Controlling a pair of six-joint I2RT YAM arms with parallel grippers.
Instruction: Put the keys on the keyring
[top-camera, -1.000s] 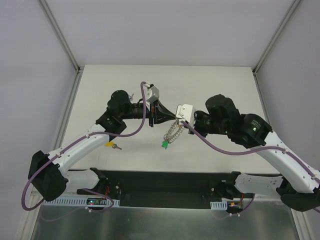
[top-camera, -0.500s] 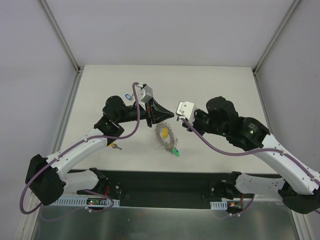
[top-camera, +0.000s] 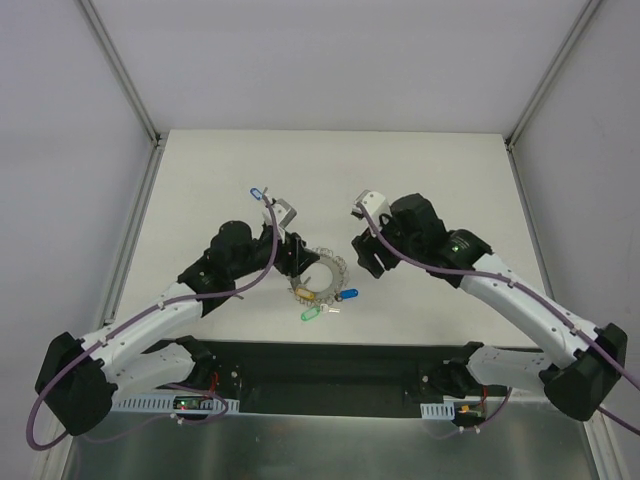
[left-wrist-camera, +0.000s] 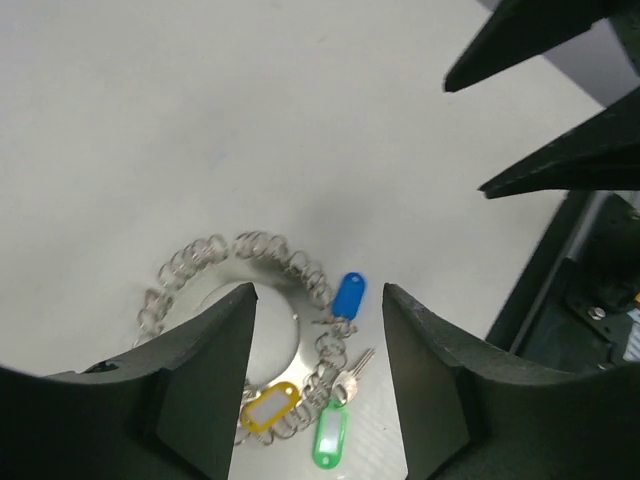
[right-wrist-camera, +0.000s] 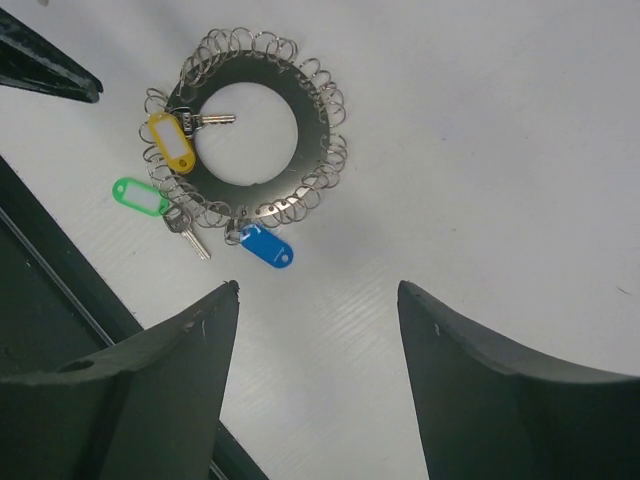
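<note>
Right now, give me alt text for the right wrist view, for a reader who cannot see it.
A flat grey keyring with a coiled rim lies on the white table, a yellow key, green key and blue key along its lower-left rim. Dark fingers of the right gripper frame the bottom, open and holding nothing.

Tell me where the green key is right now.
In the right wrist view the green key lies at the lower-left rim of the keyring, just below the yellow key. Seen from overhead, that is the ring's near side.
</note>
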